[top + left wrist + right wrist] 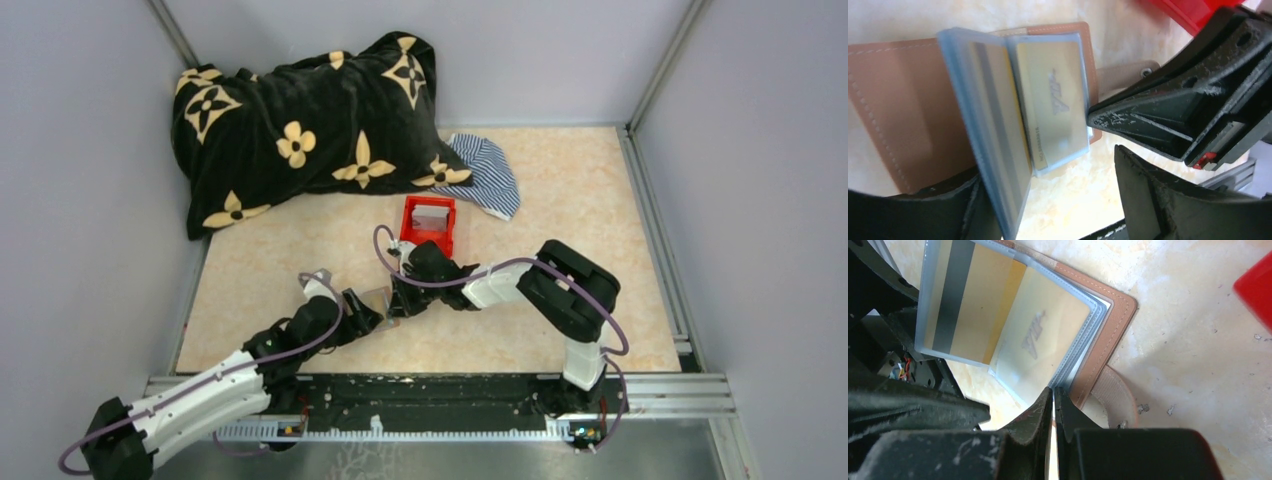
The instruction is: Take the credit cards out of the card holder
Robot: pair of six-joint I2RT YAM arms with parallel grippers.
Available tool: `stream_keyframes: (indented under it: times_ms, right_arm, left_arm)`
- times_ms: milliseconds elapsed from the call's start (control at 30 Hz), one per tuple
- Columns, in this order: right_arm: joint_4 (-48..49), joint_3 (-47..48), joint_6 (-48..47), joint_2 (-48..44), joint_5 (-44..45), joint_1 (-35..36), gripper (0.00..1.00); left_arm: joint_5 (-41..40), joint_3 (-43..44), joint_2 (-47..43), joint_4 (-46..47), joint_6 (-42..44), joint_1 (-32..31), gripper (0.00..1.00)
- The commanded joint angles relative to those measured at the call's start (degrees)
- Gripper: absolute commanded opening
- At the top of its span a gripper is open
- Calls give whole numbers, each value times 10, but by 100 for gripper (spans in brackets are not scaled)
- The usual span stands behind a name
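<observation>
Our left gripper (1045, 161) hangs with its jaws wide apart, straddling one upright page of the plastic sleeves (1075, 357) and gripping nothing. Just ahead of it the brown card holder (893, 100) lies open on the table, gold credit cards (1055, 100) tucked inside the sleeves. Opposite, our right gripper (1053, 392) has its jaws almost together, pinching the sleeves' corner. We judge it may catch plastic rather than a card, so a pull could drag the whole holder along. Beyond the right gripper, a red bin (407, 225) holds a grey card (430, 215).
</observation>
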Motion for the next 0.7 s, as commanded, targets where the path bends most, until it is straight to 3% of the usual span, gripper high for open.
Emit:
stream_keyframes:
  times_ms: [0, 100, 200, 233, 500, 667]
  right_arm:
    - [-8, -12, -13, -5, 3, 8, 6]
    - [-13, -13, -14, -11, 5, 7, 6]
    - [-20, -12, -17, -16, 9, 7, 6]
    - [-22, -11, -17, -19, 9, 8, 6]
    - [-33, -8, -26, -21, 17, 7, 6]
    - [-28, -12, -23, -24, 17, 7, 6]
  left_arm:
    - [-48, -49, -35, -47, -101, -3, 74]
    - [-55, -51, -31, -56, -111, -3, 64]
    - [-56, -35, -1, -60, -113, -4, 47]
    - [-55, -28, 11, -64, -110, -4, 47]
    - [-65, 68, 6, -146, -89, -8, 89]
    - [-60, 153, -7, -213, -79, -8, 95]
